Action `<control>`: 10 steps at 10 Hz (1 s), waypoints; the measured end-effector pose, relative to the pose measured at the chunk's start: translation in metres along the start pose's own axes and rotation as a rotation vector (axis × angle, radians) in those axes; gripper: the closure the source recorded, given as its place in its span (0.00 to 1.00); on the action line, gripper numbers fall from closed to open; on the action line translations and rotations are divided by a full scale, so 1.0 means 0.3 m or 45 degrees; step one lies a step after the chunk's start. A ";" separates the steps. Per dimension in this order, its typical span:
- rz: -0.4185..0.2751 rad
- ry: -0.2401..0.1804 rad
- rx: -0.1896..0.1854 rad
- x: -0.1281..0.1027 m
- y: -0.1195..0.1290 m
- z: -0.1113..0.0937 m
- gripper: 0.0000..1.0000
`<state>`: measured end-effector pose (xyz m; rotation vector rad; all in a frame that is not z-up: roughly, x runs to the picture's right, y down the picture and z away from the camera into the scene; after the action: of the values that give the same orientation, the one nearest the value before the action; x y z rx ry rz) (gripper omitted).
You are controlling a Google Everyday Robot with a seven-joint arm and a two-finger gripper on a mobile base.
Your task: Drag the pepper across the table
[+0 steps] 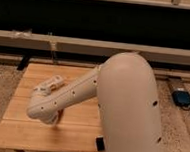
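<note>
Hovering low over the table [18, 129], the pincer [56, 120], mostly hidden

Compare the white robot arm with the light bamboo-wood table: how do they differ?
The white robot arm is rounded; the light bamboo-wood table is flat, with plank grain. The arm slants down to the left; the table lies level. The gripper, at the arm's low end above the table, is mostly hidden.
</note>
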<state>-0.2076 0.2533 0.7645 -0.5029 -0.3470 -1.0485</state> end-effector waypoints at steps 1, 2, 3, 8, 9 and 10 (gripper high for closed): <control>-0.015 -0.006 -0.002 -0.019 0.011 -0.002 1.00; -0.032 -0.014 -0.005 -0.048 0.029 -0.004 1.00; -0.047 -0.021 -0.008 -0.079 0.050 -0.007 0.98; -0.073 -0.041 -0.015 -0.196 0.133 -0.016 0.51; -0.077 -0.044 -0.015 -0.215 0.148 -0.017 0.41; -0.078 -0.047 -0.016 -0.234 0.163 -0.018 0.31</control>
<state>-0.1965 0.3214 0.7137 -0.5258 -0.3906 -1.1027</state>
